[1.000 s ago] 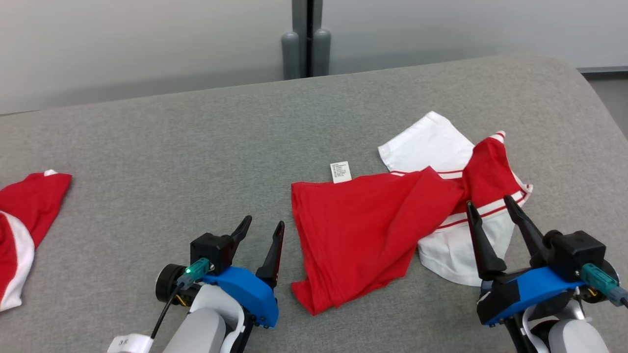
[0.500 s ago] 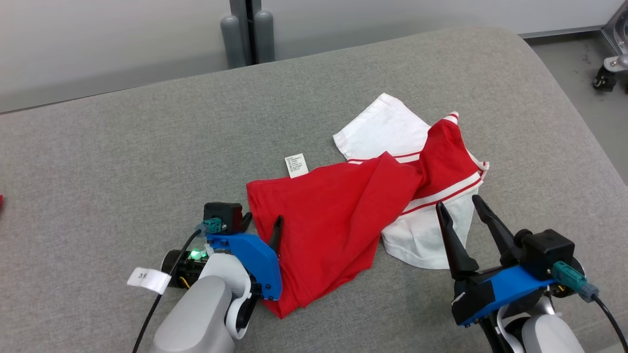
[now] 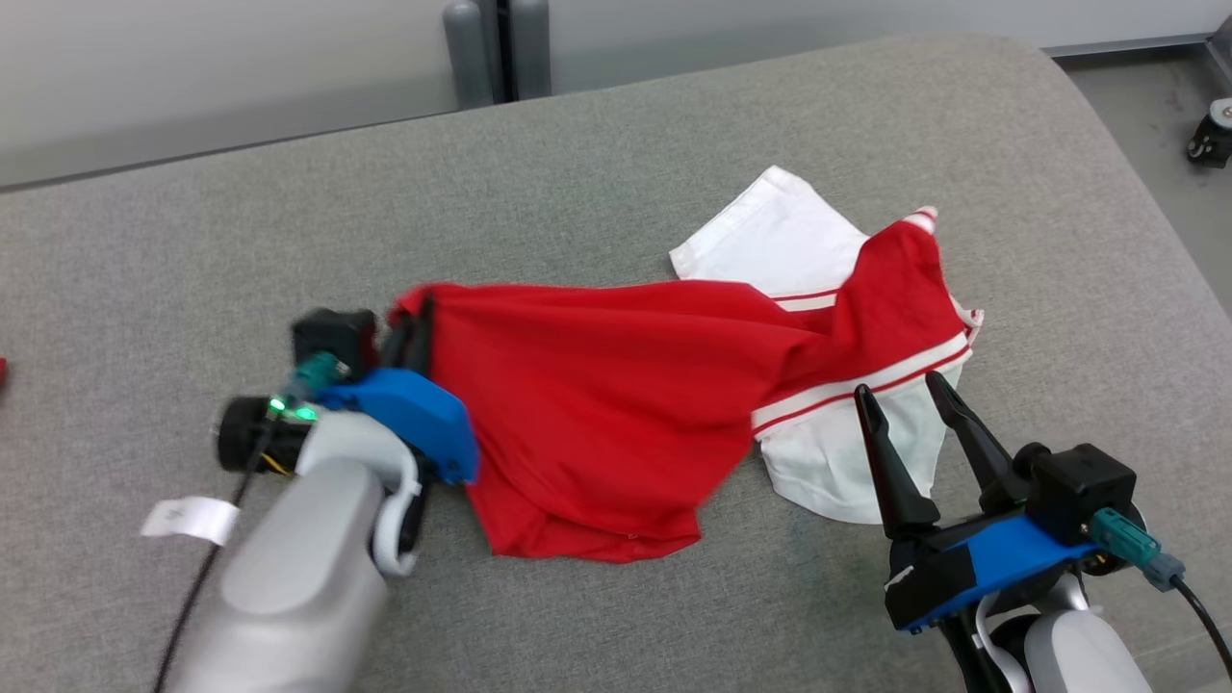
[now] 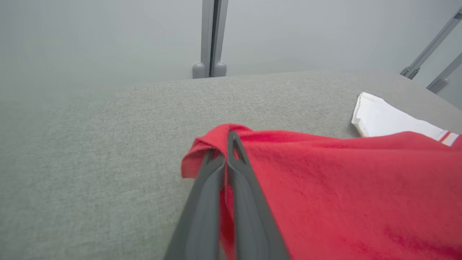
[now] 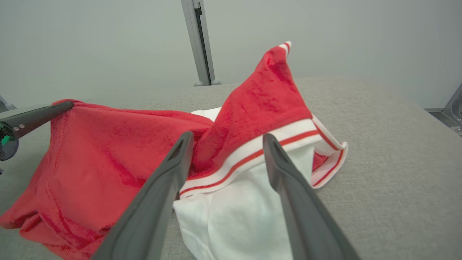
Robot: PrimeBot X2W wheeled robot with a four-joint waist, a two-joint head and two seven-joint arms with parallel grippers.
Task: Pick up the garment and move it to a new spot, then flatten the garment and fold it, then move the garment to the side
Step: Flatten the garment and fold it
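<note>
Pickup is starting: my left claw (image 3: 416, 332) is clenching the red left corner of the garment (image 3: 616, 414) lying mid-table (image 3: 674, 144), while my right claw (image 3: 895, 385) is hanging open beside its white part, probably my next grasp.

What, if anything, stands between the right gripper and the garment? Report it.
Nothing visible does. The right gripper, jaws open, points straight at the white-and-striped part of the garment, and nothing lies between them. The left gripper is shut on the garment's red corner.
</note>
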